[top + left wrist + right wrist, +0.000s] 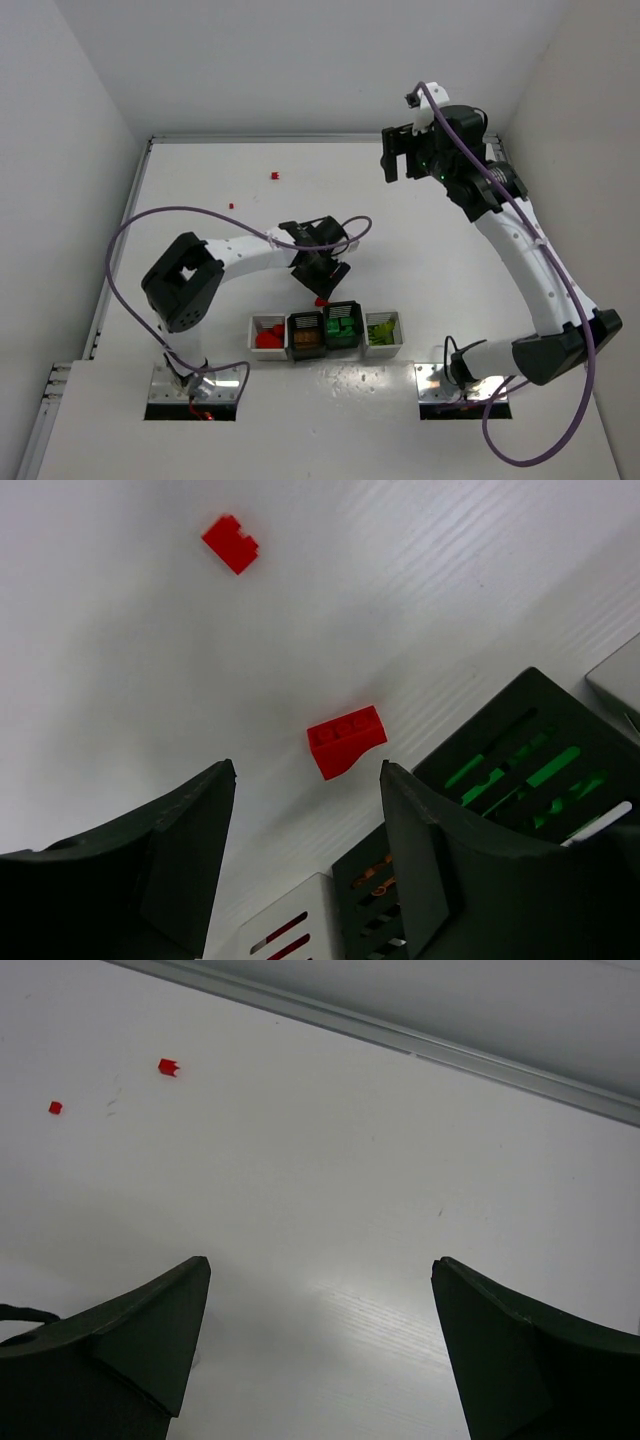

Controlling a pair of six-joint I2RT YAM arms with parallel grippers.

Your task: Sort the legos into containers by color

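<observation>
The four joined containers point(325, 316) stand near the front. They hold red point(267, 337), orange-brown point(305, 339), dark green point(341, 331) and yellow-green point(381, 331) legos. A red brick point(321, 300) lies on the table just behind the bins; it also shows in the left wrist view point(346, 740). My left gripper point(322, 268) is open and empty above it, and the brick lies just beyond the fingertips point(307, 770). A second red brick point(231, 543) lies farther off. My right gripper point(398, 160) is open and empty, high at the back right point(320, 1265).
A small red lego point(274, 176) and a tiny red stud point(231, 206) lie at the back left; both show in the right wrist view, the lego point(168, 1066) and the stud point(55, 1108). The back wall's edge point(400, 1040) runs behind them. A purple cable point(180, 212) loops over the left arm.
</observation>
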